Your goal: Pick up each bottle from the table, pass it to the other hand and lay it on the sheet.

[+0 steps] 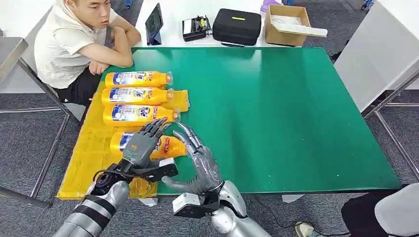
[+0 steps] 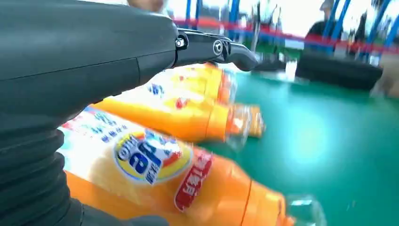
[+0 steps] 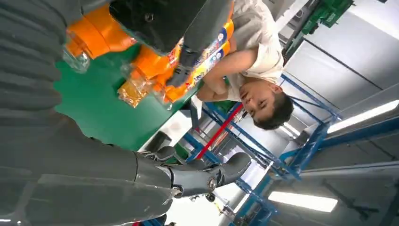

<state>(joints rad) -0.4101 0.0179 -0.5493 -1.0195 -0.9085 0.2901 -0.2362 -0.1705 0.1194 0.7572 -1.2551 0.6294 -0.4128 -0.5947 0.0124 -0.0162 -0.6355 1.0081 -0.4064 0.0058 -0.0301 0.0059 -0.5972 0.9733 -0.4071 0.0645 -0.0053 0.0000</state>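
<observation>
Green table top point(image 1: 276, 113) on grey carpet, white table behind with a black case point(image 1: 236, 26), a cardboard box point(image 1: 286, 23) and a tablet point(image 1: 154, 23). Yellow sheet point(image 1: 89, 158) draped over the green table's left edge. Three orange bottles lying side by side on the sheet, caps toward the table's middle: far bottle point(image 1: 138, 78), second bottle point(image 1: 137, 96), third bottle point(image 1: 140, 114). Fourth bottle point(image 1: 170, 146) lying nearest the robot, also on the sheet, partly covered by the left hand point(image 1: 141, 145), which is open over it, not gripping; whether resting on it, cannot tell. Right hand point(image 1: 200, 160) just beside the fourth bottle's cap end, fingers apart and stretched forward, holding nothing. Seated person point(image 1: 79, 39) leaning on the far left corner, arms folded on the table edge.
</observation>
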